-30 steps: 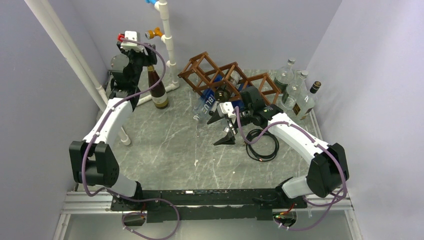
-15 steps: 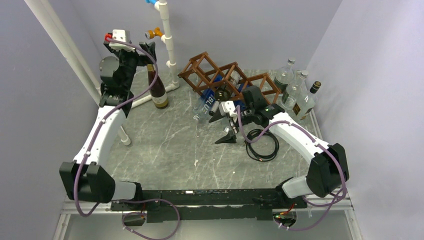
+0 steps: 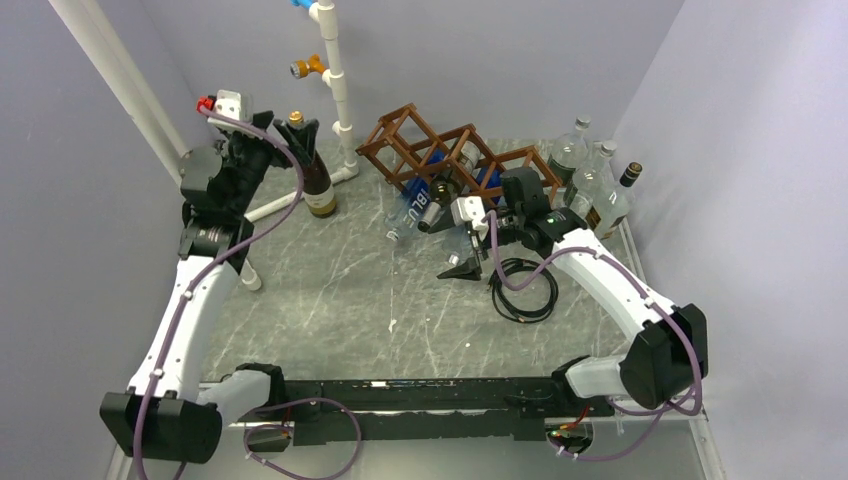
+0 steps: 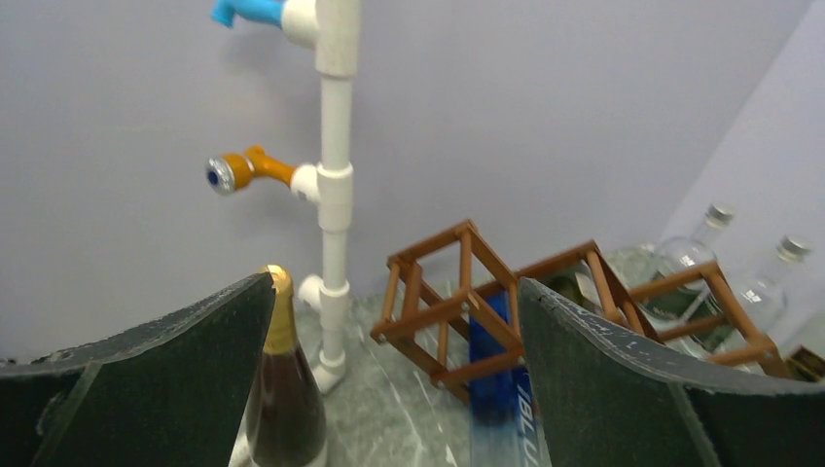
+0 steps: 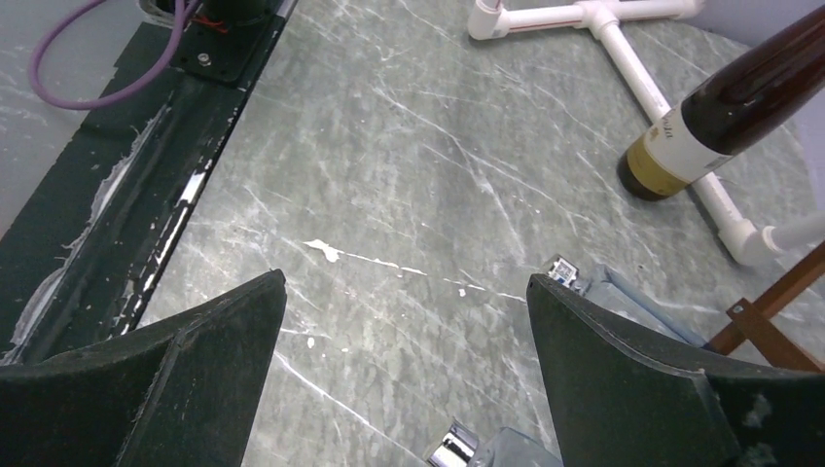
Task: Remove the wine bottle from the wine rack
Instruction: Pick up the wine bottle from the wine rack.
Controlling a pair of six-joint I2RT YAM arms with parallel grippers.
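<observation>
Where the wine rack (image 4: 466, 261) holds a bottle (image 3: 410, 214), its blue label (image 3: 421, 204) reads "BLU".

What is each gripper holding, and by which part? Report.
Nothing. Left gripper stands open beside the neck of the brown bottle; right gripper hangs open over the table.

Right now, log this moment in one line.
left gripper: open, beside wine bottle | wine bottle: upright on table | right gripper: open, near wine rack

Grey marbled surface (image 3: 340, 290), crowded along the back.
Wine rack (image 3: 440, 140), 1 upright brown bottle (image 3: 317, 187), white pipe stand (image 3: 333, 75), clear bottles (image 3: 568, 155), black cable coil (image 3: 520, 318).
</observation>
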